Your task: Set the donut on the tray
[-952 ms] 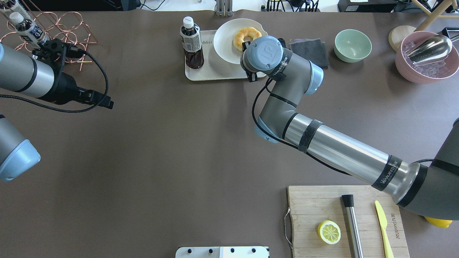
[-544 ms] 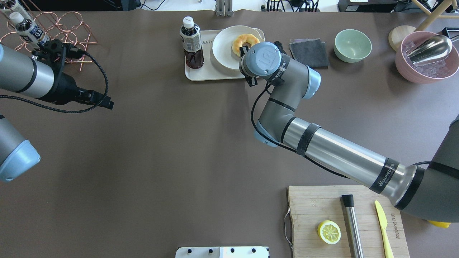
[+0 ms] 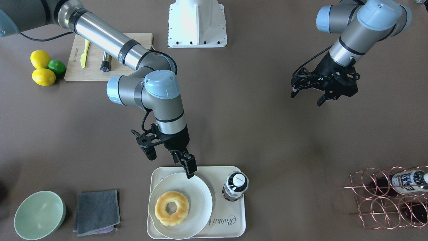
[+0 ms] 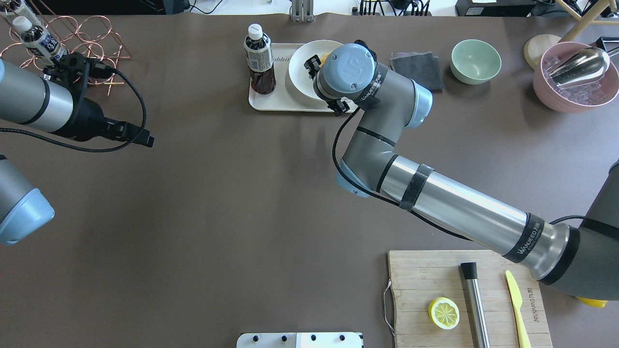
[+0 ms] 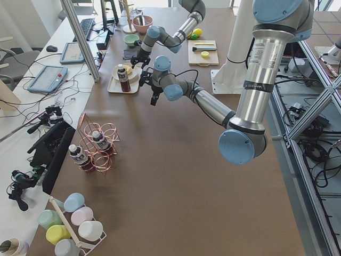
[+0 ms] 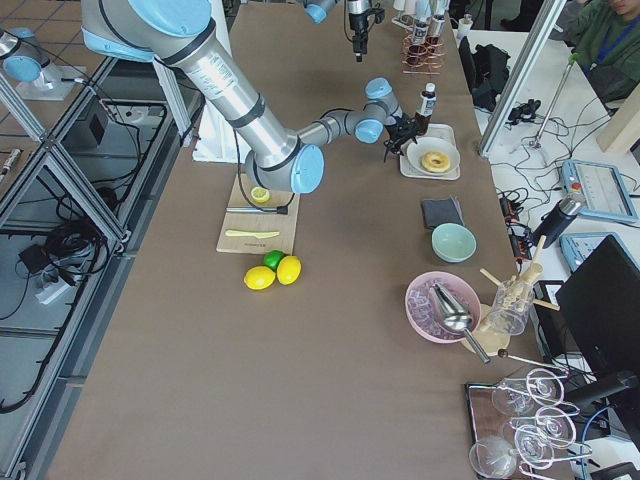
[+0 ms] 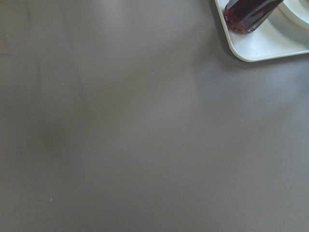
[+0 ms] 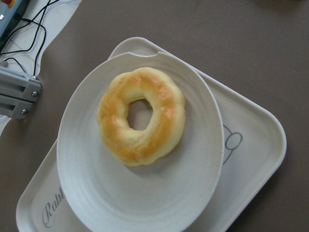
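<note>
The golden donut lies on a round white plate. That plate rests on the cream tray, which bears the "Rabbit" script. My right gripper is at the plate's robot-side rim, fingers well apart and opening. In the overhead view the right wrist covers nearly all of the donut. My left gripper hangs open and empty, far from the tray.
A dark-drink bottle stands on the tray beside the plate. A grey cloth and a green bowl lie next to the tray. A copper bottle rack, a cutting board and a pink bowl sit further off.
My right arm has shifted to the left and slightly toward the robot. The plate with the donut has slid along, further onto the tray. The left arm is still.
</note>
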Motion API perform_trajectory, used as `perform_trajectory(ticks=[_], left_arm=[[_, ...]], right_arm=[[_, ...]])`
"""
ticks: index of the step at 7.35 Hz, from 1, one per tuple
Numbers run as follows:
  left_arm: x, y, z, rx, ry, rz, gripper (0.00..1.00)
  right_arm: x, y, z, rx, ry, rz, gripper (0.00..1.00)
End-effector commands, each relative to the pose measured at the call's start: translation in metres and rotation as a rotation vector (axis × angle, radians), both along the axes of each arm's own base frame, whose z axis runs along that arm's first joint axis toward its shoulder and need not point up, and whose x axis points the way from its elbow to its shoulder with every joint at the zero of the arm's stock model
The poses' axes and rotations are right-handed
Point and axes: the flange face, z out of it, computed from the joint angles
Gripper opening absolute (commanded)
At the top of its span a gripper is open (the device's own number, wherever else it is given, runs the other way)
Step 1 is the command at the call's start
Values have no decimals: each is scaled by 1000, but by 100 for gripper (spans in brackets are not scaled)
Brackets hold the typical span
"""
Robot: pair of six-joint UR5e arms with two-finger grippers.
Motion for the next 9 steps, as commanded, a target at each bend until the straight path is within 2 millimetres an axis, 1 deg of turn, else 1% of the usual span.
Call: perform_trajectory(ticks=[1,2,3,4,5,6,7,8,9], left_arm=[[-15,4,11,-23,3,10,99],[-38,6,26,-43,6,-6,99],[-74,6,51,-49,14,-19,99],[-112,8,86,9,-26,39,99],[-163,-4,120,37,-45,45,99],[-207,-17,148,63,-47,47,99],[-257,-10,191,89,-84,39,99],[-289,-12,216,117,-123,42,99],[-320,-10,242,124,-179,82,99]], right_arm=[[70,4,-41,-23,97,-158,100],[105,18,-19,13,110,-222,100],[154,42,18,47,112,-266,100],[201,62,49,80,122,-321,100],[249,74,80,98,132,-376,100],[296,76,115,113,161,-423,100],[349,82,163,154,225,-492,100],[403,91,213,201,314,-560,100],[446,104,257,255,403,-652,100]])
